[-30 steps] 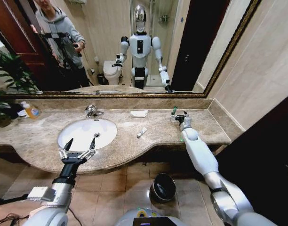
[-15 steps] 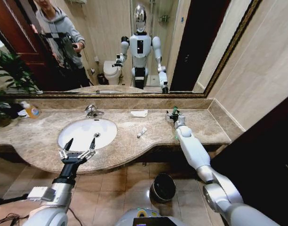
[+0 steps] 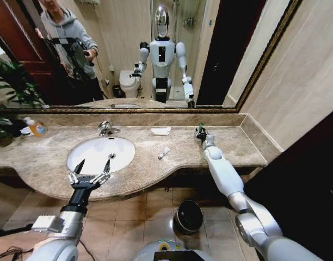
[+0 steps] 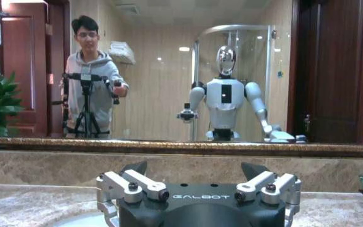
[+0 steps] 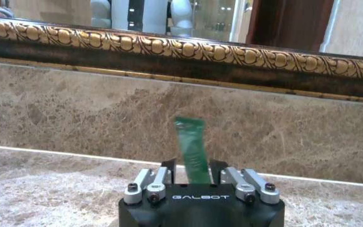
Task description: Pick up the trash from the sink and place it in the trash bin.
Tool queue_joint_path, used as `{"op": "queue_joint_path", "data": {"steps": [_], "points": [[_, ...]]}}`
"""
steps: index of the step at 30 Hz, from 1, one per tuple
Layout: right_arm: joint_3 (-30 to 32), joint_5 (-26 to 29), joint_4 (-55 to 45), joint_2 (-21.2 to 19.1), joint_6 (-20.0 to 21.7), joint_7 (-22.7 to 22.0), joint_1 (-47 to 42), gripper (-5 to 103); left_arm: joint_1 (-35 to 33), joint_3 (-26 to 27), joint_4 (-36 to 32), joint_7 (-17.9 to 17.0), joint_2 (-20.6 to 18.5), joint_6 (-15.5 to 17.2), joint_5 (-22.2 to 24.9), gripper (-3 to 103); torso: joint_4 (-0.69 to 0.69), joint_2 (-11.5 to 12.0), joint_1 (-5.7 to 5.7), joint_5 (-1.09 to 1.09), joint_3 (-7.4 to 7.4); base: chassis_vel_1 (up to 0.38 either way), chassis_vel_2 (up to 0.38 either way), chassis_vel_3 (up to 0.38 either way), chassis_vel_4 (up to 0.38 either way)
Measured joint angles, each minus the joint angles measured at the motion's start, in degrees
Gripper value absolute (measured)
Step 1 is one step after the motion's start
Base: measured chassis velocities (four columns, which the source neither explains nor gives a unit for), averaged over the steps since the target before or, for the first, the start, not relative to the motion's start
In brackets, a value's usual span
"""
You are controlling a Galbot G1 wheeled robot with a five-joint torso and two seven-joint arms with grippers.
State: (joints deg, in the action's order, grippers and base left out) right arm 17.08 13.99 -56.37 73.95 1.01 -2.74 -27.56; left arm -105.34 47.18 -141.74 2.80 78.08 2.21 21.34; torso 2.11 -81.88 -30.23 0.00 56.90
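My right gripper [image 3: 202, 133] is at the back right of the counter, closing on a green tube [image 3: 200, 127]. In the right wrist view the green tube [image 5: 191, 142] stands upright between the fingers of the right gripper [image 5: 194, 166], close to the marble backsplash. My left gripper [image 3: 92, 169] hovers open over the front rim of the white sink [image 3: 96, 148], holding nothing. The basin is empty. On the counter lie a white-blue tube [image 3: 164, 153] and a flat white packet [image 3: 160, 131]. The black trash bin [image 3: 188, 216] stands on the floor below.
A chrome faucet [image 3: 105, 128] rises behind the basin. An orange-labelled soap bottle [image 3: 35, 128] and a plant [image 3: 8, 87] stand at the far left. The mirror's gold frame [image 5: 188, 49] runs just above the backsplash. A dark door panel [image 3: 308, 179] is on the right.
My right gripper has shifted left and toward the back wall, and is now closing on the green tube. The left arm has stayed where it was.
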Motion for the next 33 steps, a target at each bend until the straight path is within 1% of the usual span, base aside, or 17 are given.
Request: {"op": "queue_joint_path", "data": {"steps": [1, 5, 9, 12, 14, 15, 18, 20, 21, 23, 24, 25, 27, 28, 31, 32, 33], "points": [[-0.01, 0.04, 0.00, 0.00, 0.00, -0.01, 0.04, 32, 0.00, 0.00, 0.00, 0.00, 0.00, -0.01, 0.00, 100, 0.00, 0.00, 0.00, 0.01, 0.00, 0.000, 0.000, 0.000, 0.000], [0.00, 0.22, -0.02, 0.00, 0.01, -0.06, 0.19, 28, 0.00, 0.00, 0.00, 0.00, 0.00, -0.01, 0.00, 100, 0.00, 0.00, 0.00, 0.00, 0.00, 0.000, 0.000, 0.000, 0.000], [0.05, 1.01, -2.90, -0.83, 0.48, -0.33, -0.80, 13, 0.00, 0.00, 0.00, 0.00, 0.00, 0.00, 0.00, 100, 0.01, 0.00, 0.00, 0.00, 0.00, 0.000, 0.000, 0.000, 0.000], [0.09, 1.26, -4.38, -1.32, 0.87, -0.36, -1.44, 10, 0.00, 0.00, 0.00, 0.00, 0.00, 0.00, 0.00, 100, 0.01, 0.00, 0.00, 0.01, 0.00, 0.000, 0.000, 0.000, 0.000], [0.77, 1.76, -12.24, -4.44, 2.17, -0.01, -5.38, 4, 0.01, 0.00, 0.00, 0.00, 0.00, 0.00, 0.00, 100, 0.01, 0.00, 0.00, 0.01, 0.00, 0.000, 0.000, 0.000, 0.000], [1.90, 2.02, -17.06, -6.66, 2.36, 0.26, -8.34, 4, 0.00, 0.00, 0.00, 0.04, 0.00, 0.00, 0.00, 100, 0.02, -0.01, 0.00, 0.01, 0.00, 0.000, 0.000, 0.000, 0.000], [4.05, 4.32, -25.13, -9.91, 2.34, 0.14, -14.59, 4, 0.00, 0.00, 0.00, 0.00, 0.00, 0.00, 0.00, 100, 0.00, -0.01, 0.00, -0.02, -0.01, 0.000, 0.000, 0.000, 0.000], [5.88, 6.94, -32.11, -12.18, -0.98, 0.09, -22.40, 4, 0.00, 0.00, 0.00, 0.01, 0.00, 0.00, 0.00, 100, -0.02, -0.01, 0.01, 0.02, -0.01, 0.000, 0.000, 0.000, 0.000], [5.88, 6.94, -32.11, -12.18, -0.98, 0.09, -22.40, 4, 0.00, 0.00, 0.00, 0.01, 0.00, 0.00, 0.00, 100, -0.02, -0.01, 0.01, 0.02, -0.01, 0.000, 0.000, 0.000, 0.000], [9.31, 8.91, -39.39, -13.07, -5.34, -0.17, -31.76, 4, 0.00, 0.00, 0.00, 0.02, 0.00, 0.00, 0.00, 100, 0.00, -0.01, 0.01, 0.02, -0.01, 0.000, 0.000, 0.000, 0.000], [9.31, 8.91, -39.39, -13.07, -5.34, -0.17, -31.76, 4, 0.00, 0.00, 0.00, 0.02, 0.00, 0.00, 0.00, 100, 0.00, -0.01, 0.01, 0.02, -0.01, 0.000, 0.000, 0.000, 0.000], [10.99, 9.30, -42.37, -13.04, -6.92, -0.49, -36.26, 4, 0.00, 0.00, 0.00, 0.00, 0.00, 0.00, 0.00, 100, 0.01, -0.01, 0.01, -0.03, -0.02, 0.000, 0.000, 0.000, 0.000], [13.07, 7.93, -46.97, -11.66, -11.71, -1.43, -47.80, 4, 0.00, 0.00, 0.00, 0.00, 0.00, 0.00, 0.00, 100, -0.03, -0.01, 0.02, 0.03, -0.01, 0.000, 0.000, 0.000, 0.000], [13.07, 7.93, -46.97, -11.66, -11.71, -1.43, -47.80, 4, 0.00, 0.00, 0.00, 0.00, 0.00, 0.00, 0.00, 100, -0.03, -0.01, 0.02, 0.03, -0.01, 0.000, 0.000, 0.000, 0.000], [13.25, 2.66, -49.14, -7.69, -19.64, -3.95, -58.39, 4, 0.00, 0.00, 0.00, 0.00, 0.00, 0.00, 0.00, 100, 0.00, -0.02, 0.02, 0.01, -0.02, 0.000, 0.000, 0.000, 0.000], [13.22, 2.23, -49.28, -7.09, -20.66, -4.16, -59.81, 4, 0.00, 0.00, 0.00, 0.01, 0.00, 0.00, 0.00, 100, -0.01, -0.02, 0.02, 0.02, -0.02, 0.000, 0.000, 0.000, 0.000], [13.21, 1.08, -49.06, -5.43, -23.73, -4.77, -63.22, 4, 0.00, 0.00, 0.00, 0.00, 0.01, 0.00, 0.00, 100, -0.01, -0.02, 0.02, -0.05, -0.02, 0.000, 0.000, 0.000, 0.000]]}}
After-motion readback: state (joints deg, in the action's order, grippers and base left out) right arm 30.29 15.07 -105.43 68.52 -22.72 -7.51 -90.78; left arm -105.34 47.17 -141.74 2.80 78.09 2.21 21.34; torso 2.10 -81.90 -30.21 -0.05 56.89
